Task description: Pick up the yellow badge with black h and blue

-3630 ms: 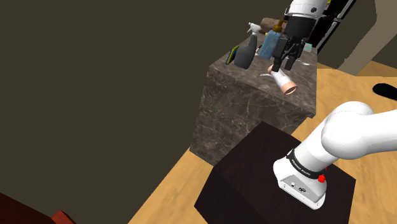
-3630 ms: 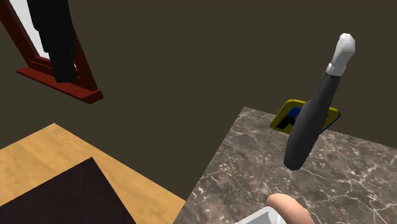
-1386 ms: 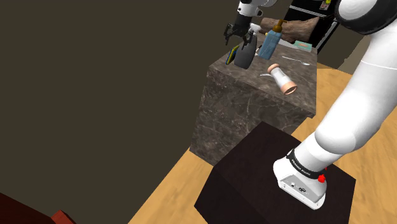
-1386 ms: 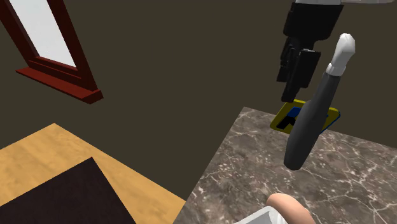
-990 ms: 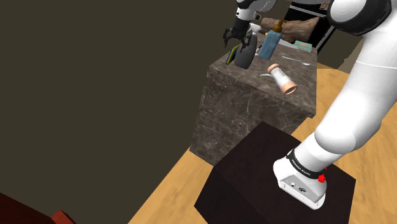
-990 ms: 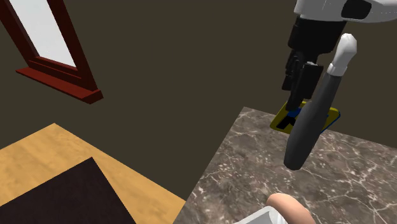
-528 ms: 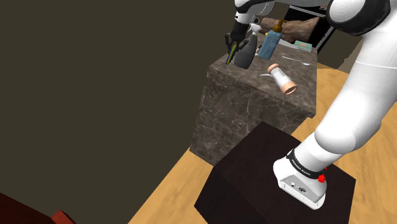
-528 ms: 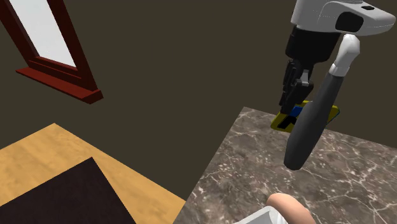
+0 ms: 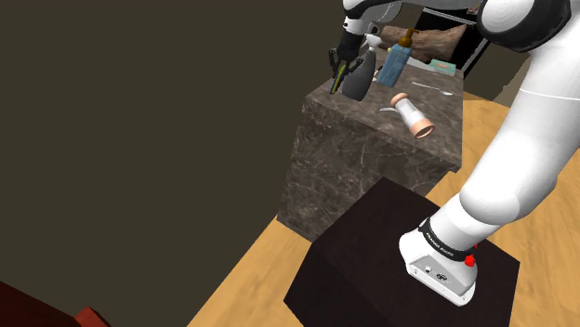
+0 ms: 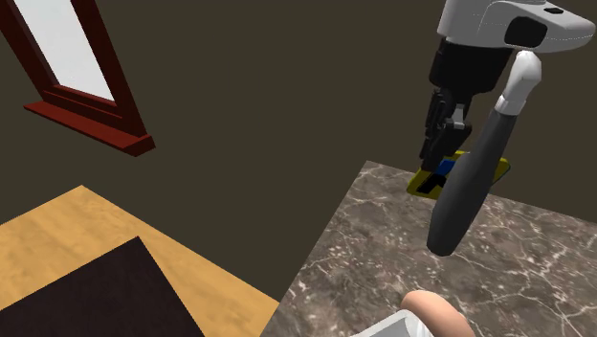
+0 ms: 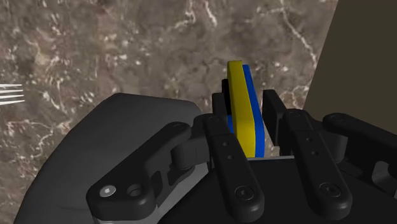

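Observation:
The badge (image 11: 238,83) is a flat yellow piece with a blue face and a black mark. It stands on edge between my black fingers (image 11: 224,150), which press on both of its faces. My gripper (image 11: 245,107) is shut on it, low over the marble counter (image 11: 127,51). In the second exterior view the gripper (image 10: 439,156) reaches down onto the badge (image 10: 421,183) at the counter's far corner. In the shoulder view the gripper (image 9: 340,63) is at the counter's far left corner, with the badge (image 9: 343,71) a yellow sliver under it.
A dark spray bottle (image 10: 466,187) with a white top leans right beside the gripper and the badge. On the counter (image 9: 372,139) are also a blue bottle (image 9: 395,63) and a white cylinder with a pink end (image 9: 413,113). A red-framed window is in the wall.
Over the last second the gripper came down on the badge and shut on it. Nothing has moved in the last half second.

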